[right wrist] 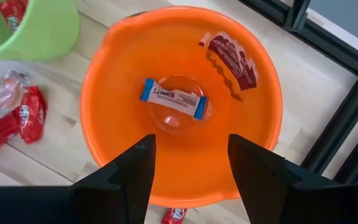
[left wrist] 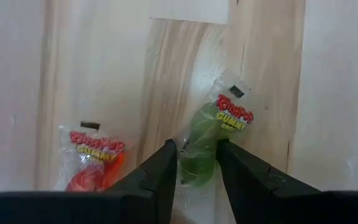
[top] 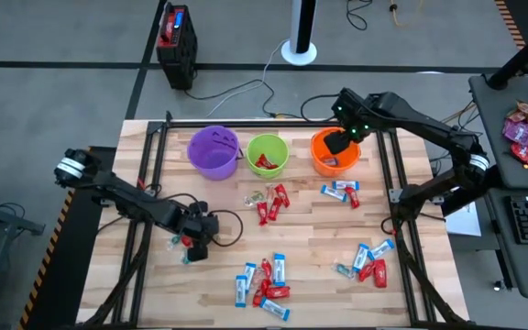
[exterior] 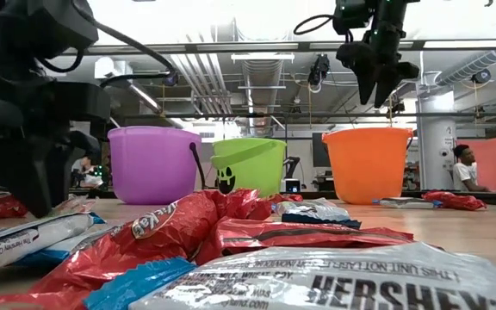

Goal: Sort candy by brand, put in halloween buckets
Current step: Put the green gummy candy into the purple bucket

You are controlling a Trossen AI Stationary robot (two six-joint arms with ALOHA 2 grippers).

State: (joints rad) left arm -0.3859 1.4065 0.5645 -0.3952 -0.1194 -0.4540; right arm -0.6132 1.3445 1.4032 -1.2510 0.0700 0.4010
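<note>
While the pale wooden plank table [top: 310,247] is carrying scattered wrapped candy, a workshop room with ceiling ducts is showing beyond it in the low view, and a person [exterior: 463,168] is sitting at the far right. Three small round plastic pails are standing in a row at the table's far edge: a purple pail [top: 214,151], a lime green pail [top: 267,154] and an orange pail [top: 335,151]. Red-wrapped and blue-and-white pieces are lying in clusters at the centre [top: 269,203], near the front edge [top: 264,282] and toward the right [top: 365,261].

Left arm: it is reaching low across the table's left side, with the left gripper [top: 191,240] pointing down at the boards. Its fingers are standing narrowly apart, pressing on either side of a clear-wrapped green gummy candy [left wrist: 205,140] lying on the wood. A matching clear-wrapped red gummy candy [left wrist: 92,165] is lying just beside it, untouched.

Right arm: it is stretching from the right side, hanging the right gripper [right wrist: 188,165] above the orange pail. Its fingers are partly open and holding nothing. Inside that pail a blue-and-white bar [right wrist: 174,98] is resting on the bottom and a red wrapper [right wrist: 232,59] is leaning against the wall.
</note>
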